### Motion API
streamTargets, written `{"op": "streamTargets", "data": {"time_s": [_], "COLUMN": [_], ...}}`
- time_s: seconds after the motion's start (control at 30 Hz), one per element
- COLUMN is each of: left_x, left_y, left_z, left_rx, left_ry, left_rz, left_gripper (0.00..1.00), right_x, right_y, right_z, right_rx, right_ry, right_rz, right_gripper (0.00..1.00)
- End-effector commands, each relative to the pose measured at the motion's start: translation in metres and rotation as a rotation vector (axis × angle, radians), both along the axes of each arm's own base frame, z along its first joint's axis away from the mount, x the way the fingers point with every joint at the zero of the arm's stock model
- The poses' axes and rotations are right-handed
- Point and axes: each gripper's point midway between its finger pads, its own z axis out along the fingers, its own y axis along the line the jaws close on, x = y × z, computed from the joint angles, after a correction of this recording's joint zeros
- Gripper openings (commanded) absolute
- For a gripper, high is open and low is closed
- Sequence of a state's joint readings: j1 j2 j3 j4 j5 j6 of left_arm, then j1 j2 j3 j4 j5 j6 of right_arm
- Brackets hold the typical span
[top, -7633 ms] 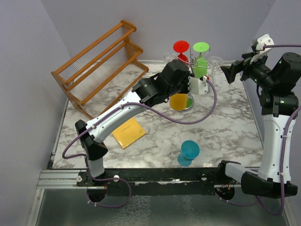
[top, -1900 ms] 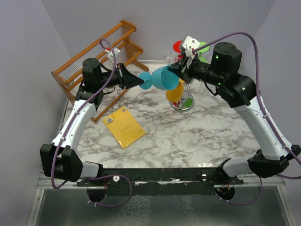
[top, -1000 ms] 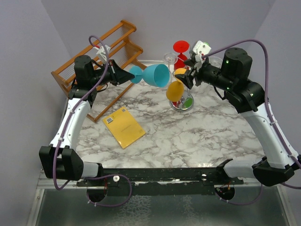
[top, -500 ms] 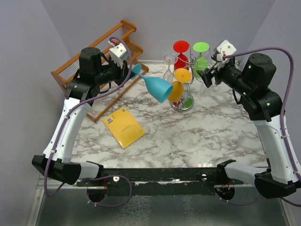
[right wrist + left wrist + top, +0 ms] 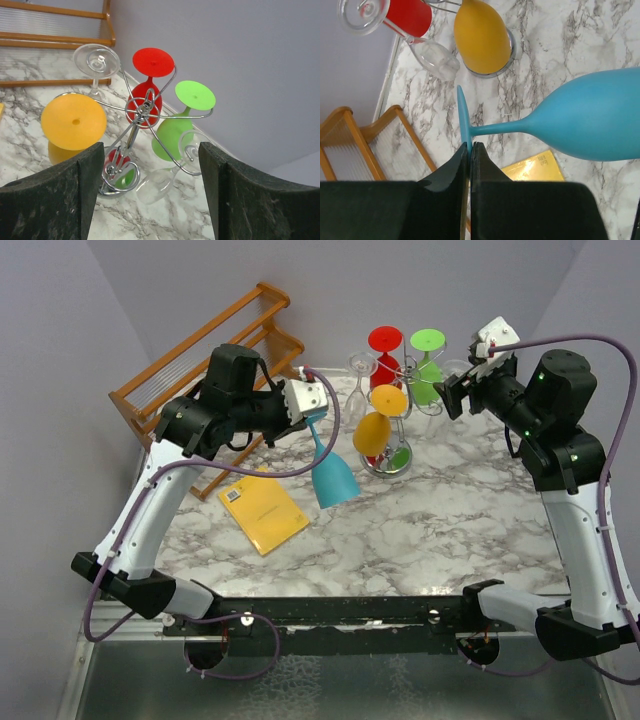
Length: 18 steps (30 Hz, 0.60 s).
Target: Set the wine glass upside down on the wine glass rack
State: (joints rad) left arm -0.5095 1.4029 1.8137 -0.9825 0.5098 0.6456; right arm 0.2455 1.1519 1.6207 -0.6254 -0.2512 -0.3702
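My left gripper [image 5: 306,412] is shut on the edge of the foot of a blue wine glass [image 5: 333,483]. The glass hangs foot up and bowl down, slightly tilted, above the marble just left of the wine glass rack [image 5: 392,464]. In the left wrist view the fingers [image 5: 480,165] pinch the thin blue foot [image 5: 464,117], with stem and bowl [image 5: 600,122] running right. The silver rack [image 5: 142,107] holds orange [image 5: 73,121], red [image 5: 153,62], green [image 5: 195,95] and clear [image 5: 160,182] glasses. My right gripper [image 5: 456,392] is open and holds nothing, right of the rack.
A slatted wooden rack [image 5: 205,370] stands at the back left. A yellow packet [image 5: 265,510] lies flat on the marble table [image 5: 450,530] below the blue glass. Purple walls close in at the back and on both sides.
The left arm swung the blue glass from lying sideways to bowl down. The right gripper drew back to the right.
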Motion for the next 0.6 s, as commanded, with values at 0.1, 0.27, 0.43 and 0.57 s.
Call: {"op": "streamTargets", "data": {"time_s": [0.1,0.27,0.43,0.57], "left_x": [-0.004,-0.015,-0.021,-0.017], "left_y": [-0.029,-0.071,-0.110,-0.143], "left_z": [0.023,0.049,0.075,0.087], "left_rx": [0.109,0.097,0.065,0.040], "left_ry": [-0.165,-0.260,-0.360,-0.435], "left_rz": [-0.086,-0.135,-0.145,-0.119], "left_gripper": [0.00,0.00,0.00,0.00], "right_x": [0.008,0.012,0.015,0.018], "right_y": [-0.019,-0.040,-0.069,-0.089], "right_z": [-0.001,-0.002,-0.013,-0.019], "right_rx": [0.043,0.059,0.104,0.142], "right_ry": [0.001,0.006,0.037,0.044], "right_rz": [-0.044,-0.108,-0.189,-0.262], "right_gripper": [0.76,0.76,0.77,0.79]}}
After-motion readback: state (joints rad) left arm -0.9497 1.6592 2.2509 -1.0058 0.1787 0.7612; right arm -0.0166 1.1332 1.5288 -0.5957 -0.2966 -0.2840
